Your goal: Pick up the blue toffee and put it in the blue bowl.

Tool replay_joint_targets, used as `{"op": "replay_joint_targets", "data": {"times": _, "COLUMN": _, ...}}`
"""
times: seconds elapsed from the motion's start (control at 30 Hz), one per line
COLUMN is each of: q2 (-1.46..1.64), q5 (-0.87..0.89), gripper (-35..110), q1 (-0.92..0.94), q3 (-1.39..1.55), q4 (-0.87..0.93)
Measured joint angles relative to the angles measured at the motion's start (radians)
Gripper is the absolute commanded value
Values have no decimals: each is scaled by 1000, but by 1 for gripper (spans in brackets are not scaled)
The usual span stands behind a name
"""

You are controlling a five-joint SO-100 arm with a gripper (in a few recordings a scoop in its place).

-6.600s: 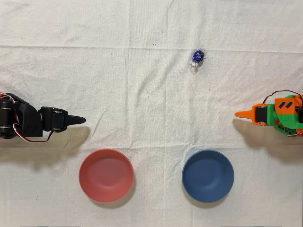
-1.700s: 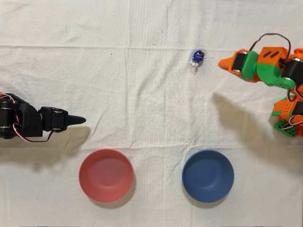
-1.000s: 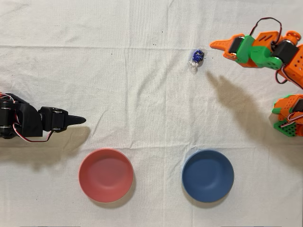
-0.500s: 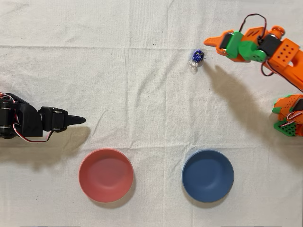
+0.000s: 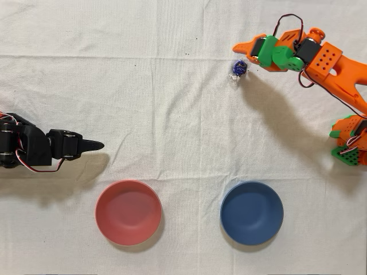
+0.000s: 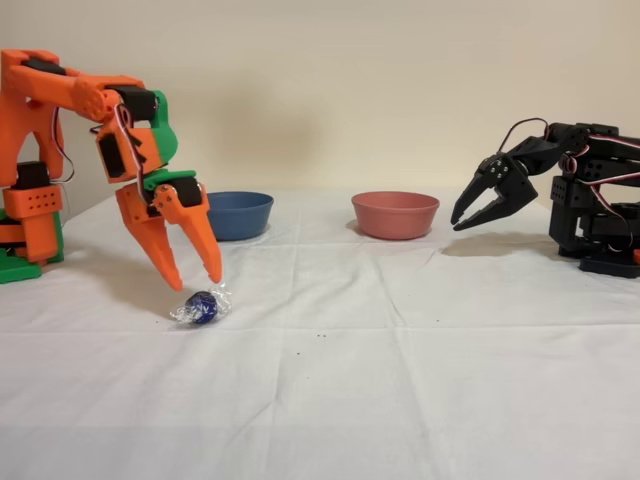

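Overhead view gives us the blue toffee (image 5: 238,68) lying on the white cloth (image 5: 172,114) in the upper middle of the scene, slightly right of centre, its long axis running top to bottom in the picture: the round body in shiny dark blue foil sits at the upper end and the silvery twisted wrapper end points down, toward the blue bowl (image 5: 252,212). From the fixed view we see the same sweet (image 6: 203,306) with crinkled silver foil showing on either side of the blue ball; we can read no writing on it. The orange gripper (image 6: 192,280) hangs just above it, its two tapered plastic fingers angled downward with a clear gap between them, holding nothing; in the overhead view its tip (image 5: 238,47) lies just beside the toffee without touching it. The blue bowl is round, plain and matte, well apart from the toffee on the near side, with a same-sized pinkish-red bowl (image 5: 128,212) to its left. The cloth is creased and lightly wrinkled. The idle black arm (image 5: 34,149) rests at the left edge.
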Motion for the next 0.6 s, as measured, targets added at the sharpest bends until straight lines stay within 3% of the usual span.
{"op": "replay_joint_targets", "data": {"times": 0.6, "q2": -31, "q5": 97, "gripper": 32, "q1": -44, "q3": 48, "q4": 21}}
